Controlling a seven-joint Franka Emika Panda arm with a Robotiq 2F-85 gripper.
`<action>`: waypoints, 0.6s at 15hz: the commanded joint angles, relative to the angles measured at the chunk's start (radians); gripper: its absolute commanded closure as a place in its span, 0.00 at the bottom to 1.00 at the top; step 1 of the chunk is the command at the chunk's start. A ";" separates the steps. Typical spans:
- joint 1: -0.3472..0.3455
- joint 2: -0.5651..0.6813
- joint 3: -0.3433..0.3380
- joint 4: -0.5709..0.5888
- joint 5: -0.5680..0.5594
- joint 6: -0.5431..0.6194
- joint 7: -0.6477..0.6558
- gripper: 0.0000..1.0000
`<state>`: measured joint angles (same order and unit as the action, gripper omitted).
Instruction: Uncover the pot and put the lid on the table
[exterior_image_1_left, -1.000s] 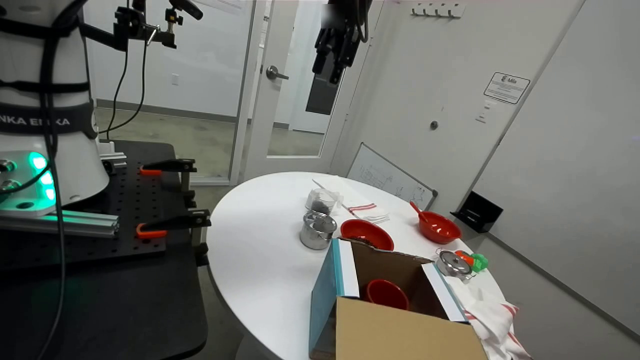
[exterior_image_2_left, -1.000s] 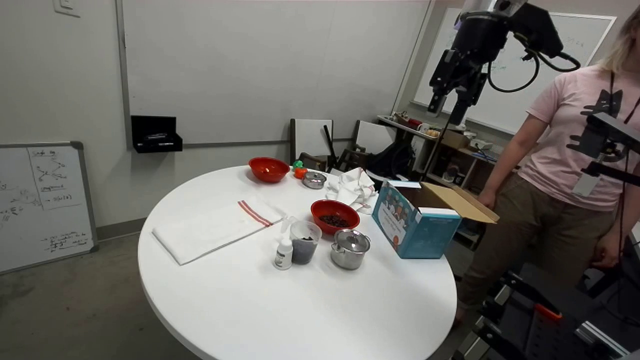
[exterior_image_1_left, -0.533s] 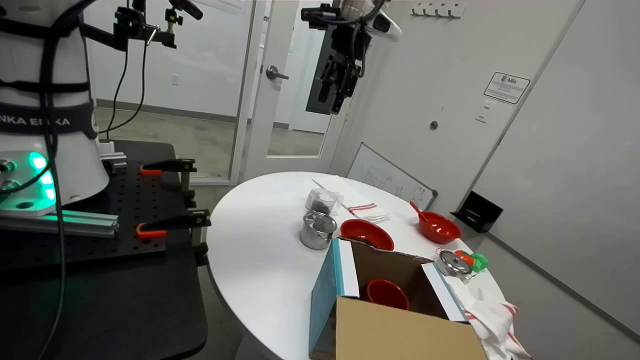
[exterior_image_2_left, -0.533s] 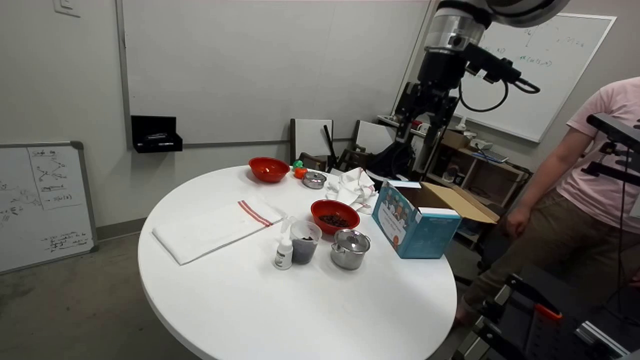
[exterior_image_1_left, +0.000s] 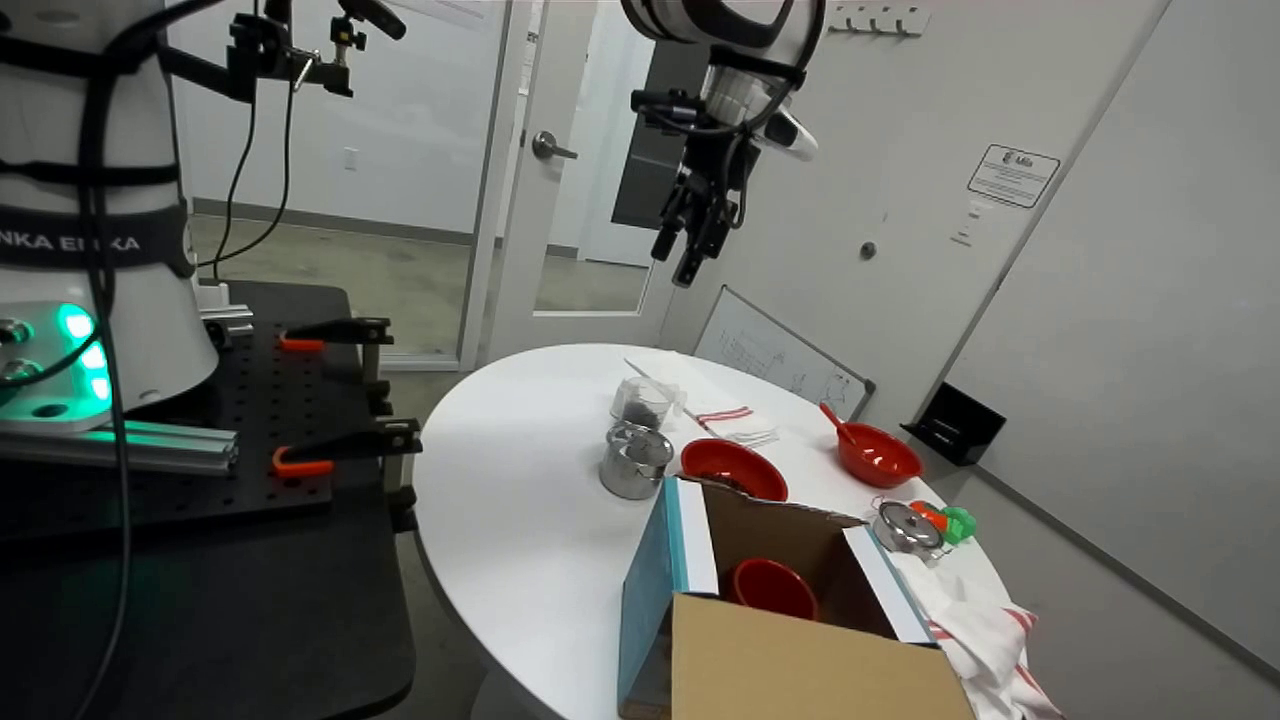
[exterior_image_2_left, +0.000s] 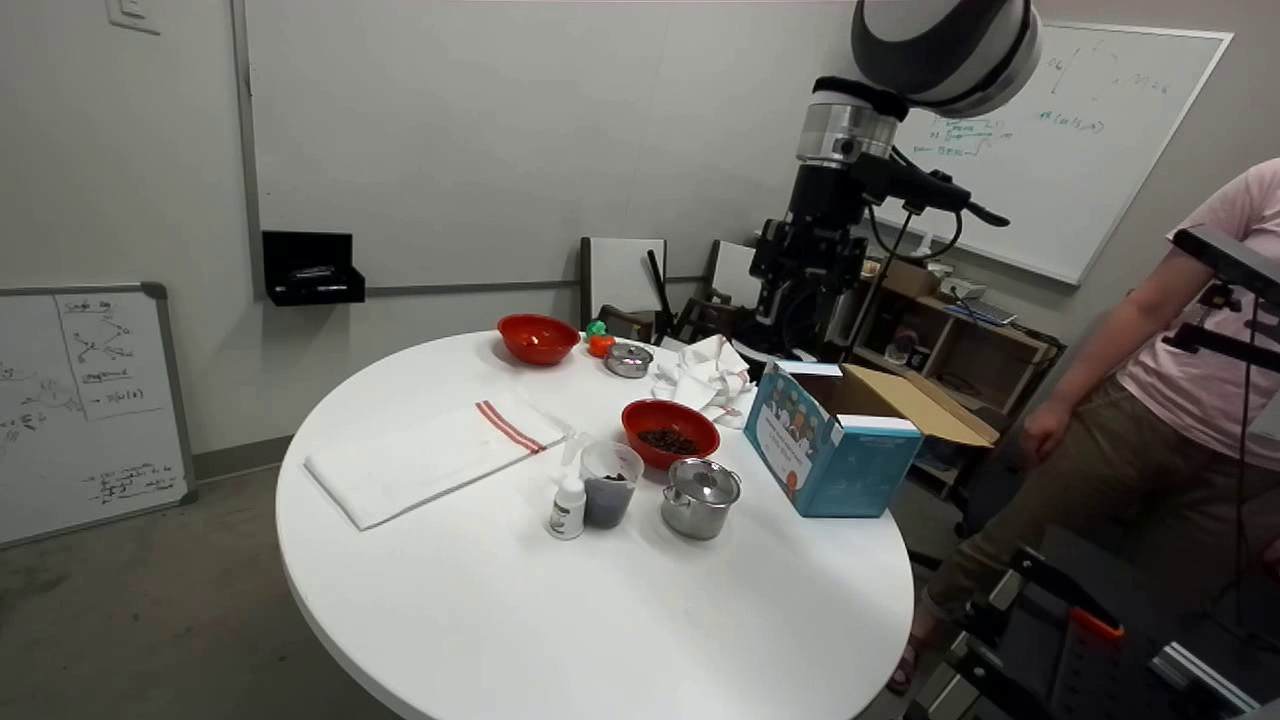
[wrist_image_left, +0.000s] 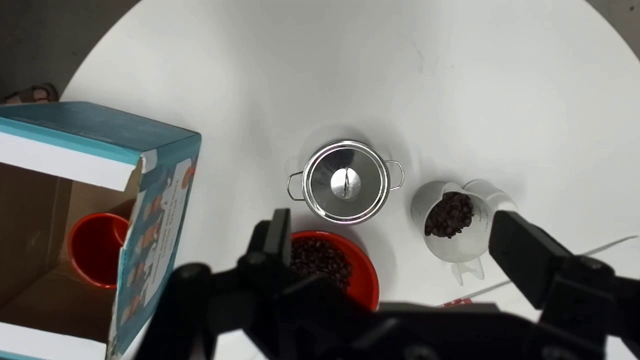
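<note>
The shiny silver pot (exterior_image_2_left: 690, 517) stands upright on the white round table (exterior_image_2_left: 600, 620), its round lid (exterior_image_2_left: 705, 481) resting on top. From above, in the wrist view, the lid (wrist_image_left: 325, 187) covers the pot's whole opening and carries a small upright loop handle; two wire handles stick out from the pot's sides. High over the table hangs my gripper (exterior_image_1_left: 673, 262), well apart from the pot. Its fingers (wrist_image_left: 525, 255) are spread wide with nothing held between them. In the wrist view the pot lies just beyond the fingertips, nearer the left one.
Beside the pot are a red bowl of dark beans (exterior_image_2_left: 668, 435), a clear measuring cup (exterior_image_2_left: 610, 485), a white bottle (exterior_image_2_left: 567, 508) and a tall blue box (exterior_image_2_left: 830, 450). Farther off are another silver pot (exterior_image_2_left: 628, 360), a red bowl (exterior_image_2_left: 538, 340) and towels (exterior_image_2_left: 430, 460).
My gripper has come down toward the table, moving leftward in an exterior view. The person at the side has shifted away. Objects on the table have stayed put.
</note>
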<state>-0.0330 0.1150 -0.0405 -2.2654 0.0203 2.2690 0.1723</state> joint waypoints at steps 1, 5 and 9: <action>0.000 0.010 -0.004 0.008 0.003 -0.003 0.000 0.00; -0.002 0.021 -0.006 0.018 0.006 -0.003 -0.001 0.00; 0.017 0.042 0.000 0.032 -0.056 -0.088 0.022 0.00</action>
<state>-0.0324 0.1368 -0.0426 -2.2533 0.0118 2.2326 0.1766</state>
